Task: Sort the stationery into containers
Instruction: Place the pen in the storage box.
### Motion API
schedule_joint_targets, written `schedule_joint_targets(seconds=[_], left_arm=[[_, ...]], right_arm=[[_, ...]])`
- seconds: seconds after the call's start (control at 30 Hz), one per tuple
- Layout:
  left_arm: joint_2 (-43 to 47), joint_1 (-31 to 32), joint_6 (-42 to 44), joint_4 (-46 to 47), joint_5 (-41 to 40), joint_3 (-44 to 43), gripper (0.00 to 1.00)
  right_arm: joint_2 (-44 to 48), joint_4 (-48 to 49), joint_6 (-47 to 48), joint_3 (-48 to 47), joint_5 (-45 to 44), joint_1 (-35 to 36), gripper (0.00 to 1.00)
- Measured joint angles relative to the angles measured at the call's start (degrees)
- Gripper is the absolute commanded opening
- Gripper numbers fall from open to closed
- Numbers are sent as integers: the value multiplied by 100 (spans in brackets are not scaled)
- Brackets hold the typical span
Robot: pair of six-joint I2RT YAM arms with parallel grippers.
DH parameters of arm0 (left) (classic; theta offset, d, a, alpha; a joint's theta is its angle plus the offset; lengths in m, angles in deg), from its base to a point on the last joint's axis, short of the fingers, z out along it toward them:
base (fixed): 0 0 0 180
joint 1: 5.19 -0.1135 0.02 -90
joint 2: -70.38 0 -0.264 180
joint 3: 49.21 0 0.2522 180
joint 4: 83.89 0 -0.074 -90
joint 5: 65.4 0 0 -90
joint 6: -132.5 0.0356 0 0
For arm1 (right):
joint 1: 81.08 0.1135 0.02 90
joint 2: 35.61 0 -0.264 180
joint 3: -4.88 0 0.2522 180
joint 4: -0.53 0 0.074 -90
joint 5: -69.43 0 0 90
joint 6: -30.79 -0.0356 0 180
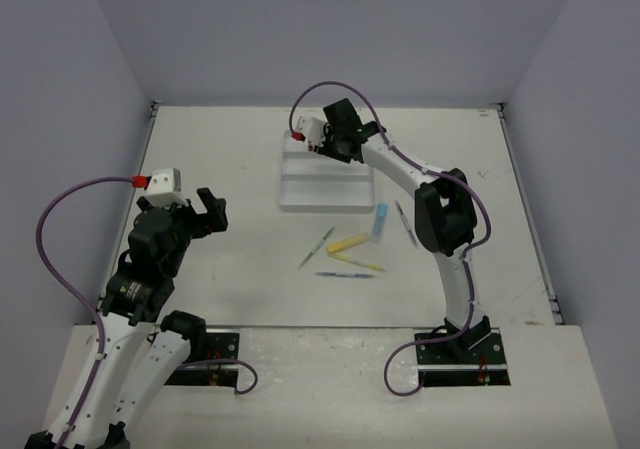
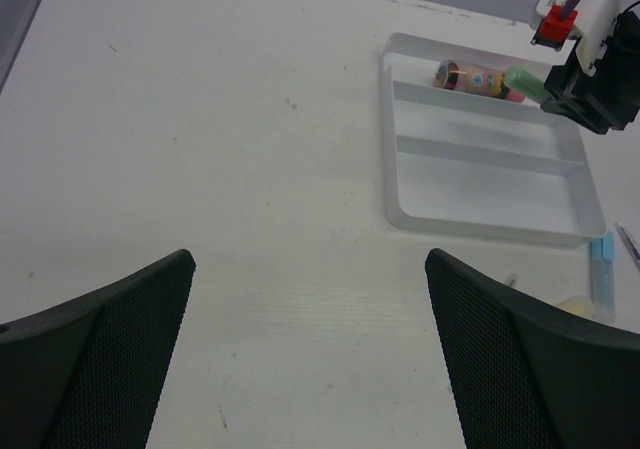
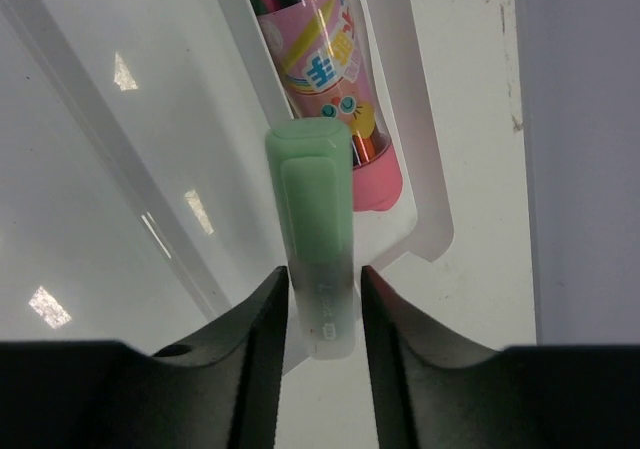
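Two pieces of stationery are at the white, shallow plastic tray with three long compartments [image 2: 392, 169]. A stubby pink tube with a dark end [image 3: 335, 69] lies in the far compartment. The mint-green highlighter [image 3: 315, 189], a flat-capped plastic marker, hangs over the right end of that compartment, its cap above the tube's pink end; whether they touch I cannot tell. The right tool [image 3: 320, 279] pinches this highlighter by its rear end, fingers narrowly set and pressed against both sides. I judge the second delivery close to release, not done.

Left to sort are a light-blue highlighter [image 1: 381, 221], a yellow highlighter [image 1: 348, 242] and several thin pens [image 1: 316, 247]. They lie loose on the white bench [image 1: 220, 159] just off the tray's near right corner. The middle and near compartments show nothing in them.

The left tool [image 2: 308, 259] is spread wide, holds nothing and hovers over bare bench, well apart from the tray.

Room at the drop spot is tight: the tube nearly fills the compartment's width, and the end wall is near. The highlighter could come to rest on either. Only a strip of bench separates the tray's far rim from the lilac back wall [image 3: 590, 119].
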Motion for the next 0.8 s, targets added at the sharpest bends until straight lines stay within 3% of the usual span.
schedule_joint_targets(seconds=[0.17,0.4,0.5,0.63,0.8], left_arm=[[-6,0,0,-2,-2,0,100],[-189,0,18,2,55,0,100],[-511,0,56,4,327,-47,100],[-1662,179,52,47,929,-516,100],[-3873,1874,186,-120,717,-1784,100]], right_arm=[[0,-10,-53,0,33,20,52],[32,-99,-323,0,152,16,49],[244,-157,-1032,48,99,-34,49],[1497,-74,-2760,797,-37,-374,54],[4975,207,-5124,3206,-40,-1175,56]])
